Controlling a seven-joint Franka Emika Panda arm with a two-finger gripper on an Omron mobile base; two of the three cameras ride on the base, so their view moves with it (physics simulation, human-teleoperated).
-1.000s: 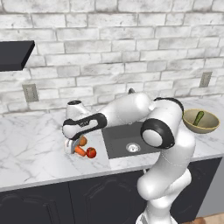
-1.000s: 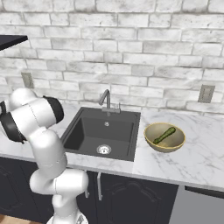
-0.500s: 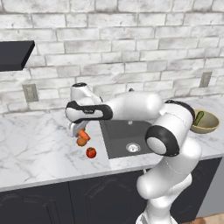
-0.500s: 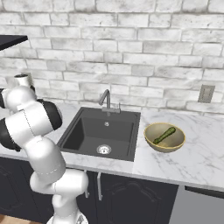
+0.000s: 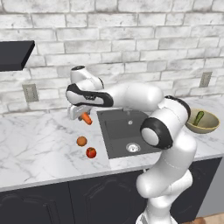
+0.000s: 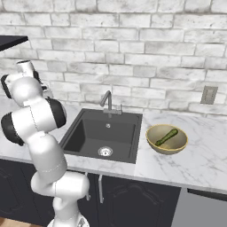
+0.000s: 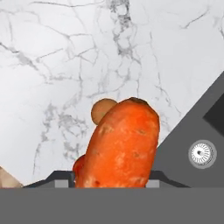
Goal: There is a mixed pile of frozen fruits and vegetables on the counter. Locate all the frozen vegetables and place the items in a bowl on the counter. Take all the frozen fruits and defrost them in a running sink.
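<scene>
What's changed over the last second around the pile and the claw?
The claw has lifted the carrot off the counter, above where the pile lay. The orange fruit and red fruit stay on the marble; the green stick stays in the bowl.

**Marble desk: two fruits left of the sink, bowl to the right**

The white, grey-veined desk (image 5: 39,144) runs along the brick wall above dark cabinet doors. A black sink (image 6: 104,133) with a round silver drain is set into it, a curved grey faucet (image 6: 107,103) at its back edge. Left of the sink, a dull orange ball (image 5: 81,141) and a shiny red ball (image 5: 91,152) lie near each other on the marble. Right of the sink stands a tan bowl (image 6: 155,142), a green stick (image 6: 166,136) lying inside it.
</scene>
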